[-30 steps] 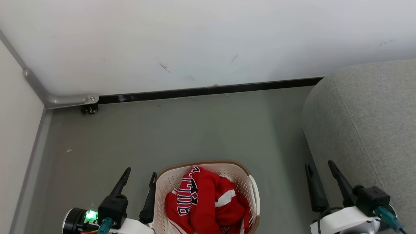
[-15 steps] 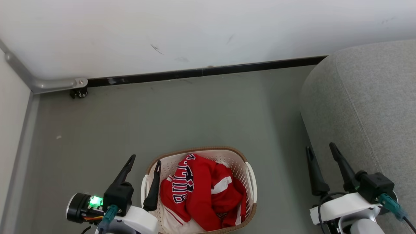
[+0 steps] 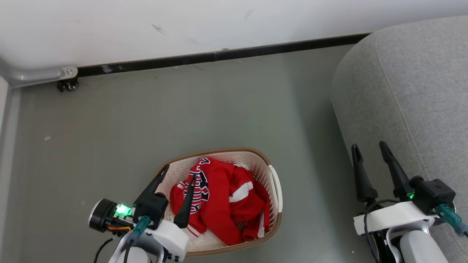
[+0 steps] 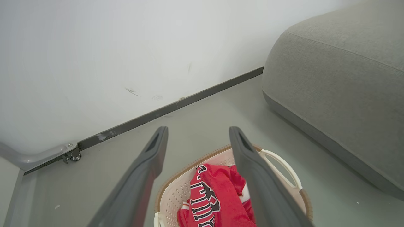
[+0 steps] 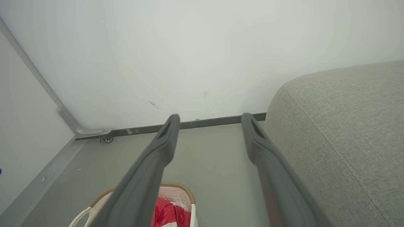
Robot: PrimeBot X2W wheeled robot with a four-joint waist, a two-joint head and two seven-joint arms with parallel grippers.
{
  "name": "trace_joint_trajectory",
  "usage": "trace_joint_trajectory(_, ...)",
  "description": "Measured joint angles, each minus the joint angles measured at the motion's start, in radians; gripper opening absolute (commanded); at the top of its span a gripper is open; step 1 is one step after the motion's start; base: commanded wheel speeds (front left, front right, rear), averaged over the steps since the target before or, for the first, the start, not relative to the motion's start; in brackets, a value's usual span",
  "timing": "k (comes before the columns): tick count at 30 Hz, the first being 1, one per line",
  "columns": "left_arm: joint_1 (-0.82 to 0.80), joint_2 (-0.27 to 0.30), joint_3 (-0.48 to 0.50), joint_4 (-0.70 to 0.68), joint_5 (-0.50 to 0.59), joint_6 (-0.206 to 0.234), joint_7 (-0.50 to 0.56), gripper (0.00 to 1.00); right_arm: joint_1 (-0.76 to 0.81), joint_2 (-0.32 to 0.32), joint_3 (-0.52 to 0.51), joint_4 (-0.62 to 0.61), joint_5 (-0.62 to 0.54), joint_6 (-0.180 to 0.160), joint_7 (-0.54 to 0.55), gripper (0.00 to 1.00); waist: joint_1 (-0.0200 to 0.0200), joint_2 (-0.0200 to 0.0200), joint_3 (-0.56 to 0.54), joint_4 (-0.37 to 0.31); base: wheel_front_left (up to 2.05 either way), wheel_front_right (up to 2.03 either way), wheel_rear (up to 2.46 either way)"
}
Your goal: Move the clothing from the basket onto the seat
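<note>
The red clothing (image 3: 223, 199) lies crumpled in the cream perforated basket (image 3: 271, 171) on the floor; lettering on the jersey (image 4: 205, 201) faces up, and a white stripe (image 3: 241, 191) shows beside it. My left gripper (image 3: 180, 172) hangs open over the basket's left side, its fingers above the rim and the garments, nothing between them. My right gripper (image 3: 369, 149) stands open at the lower right, beside the edge of the grey sofa (image 3: 409, 91), holding nothing. The basket (image 5: 186, 192) and the clothing (image 5: 167, 212) also show low in the right wrist view.
A white wall with a black skirting (image 3: 219, 56) closes off the far side. A metal rail with a small caster (image 3: 67, 84) sits at the left corner. Grey floor (image 3: 182, 113) stretches between the basket and the wall, with a narrower strip toward the sofa.
The head camera has tilted down, so the whole scene has shifted up. The left gripper has swung right, from beside the basket to over its left side.
</note>
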Motion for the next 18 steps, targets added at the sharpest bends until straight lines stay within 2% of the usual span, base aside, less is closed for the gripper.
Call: trace_joint_trajectory(18,-0.137,-0.001,-0.035,0.179,0.047,-0.022,0.000,1.00,-0.081,0.000,-0.015,-0.039,0.013,0.000,-0.004,1.00,-0.0001,0.0001,0.154,-0.065,0.00,0.00,0.00)
